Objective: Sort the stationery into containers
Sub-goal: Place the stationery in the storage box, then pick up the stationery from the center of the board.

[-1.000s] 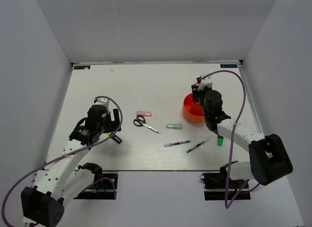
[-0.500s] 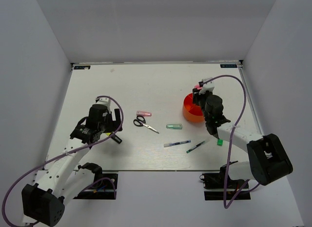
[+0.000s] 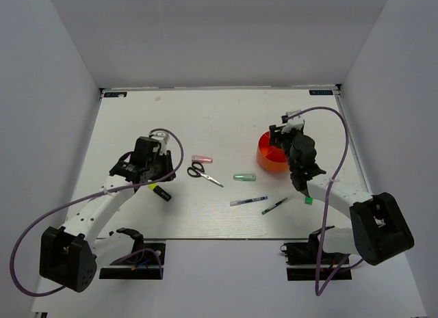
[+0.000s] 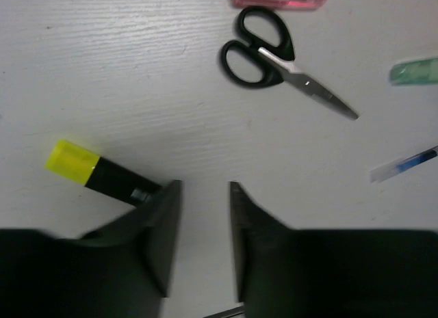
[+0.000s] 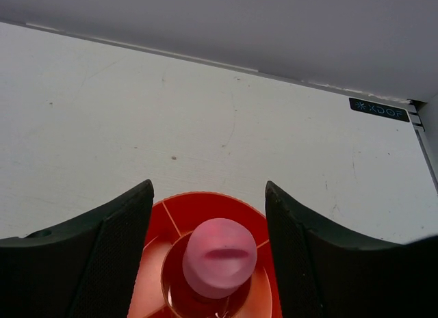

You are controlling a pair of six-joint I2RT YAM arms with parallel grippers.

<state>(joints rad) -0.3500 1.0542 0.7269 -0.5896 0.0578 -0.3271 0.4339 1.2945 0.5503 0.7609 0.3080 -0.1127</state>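
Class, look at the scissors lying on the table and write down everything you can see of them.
The scissors are small, with two black oval finger loops that look like plastic and short silver metal blades shut together to one point. They lie flat on the white table, with the loops toward the far left and the tip toward the near right. Nothing touches them: the pink piece lies just beyond the loops, apart from them.

Left gripper (image 4: 204, 195), centre-left of the overhead frame, points down, jaws seemingly narrowly parted; right gripper (image 5: 209, 195), centre-right, jaws spread wide.
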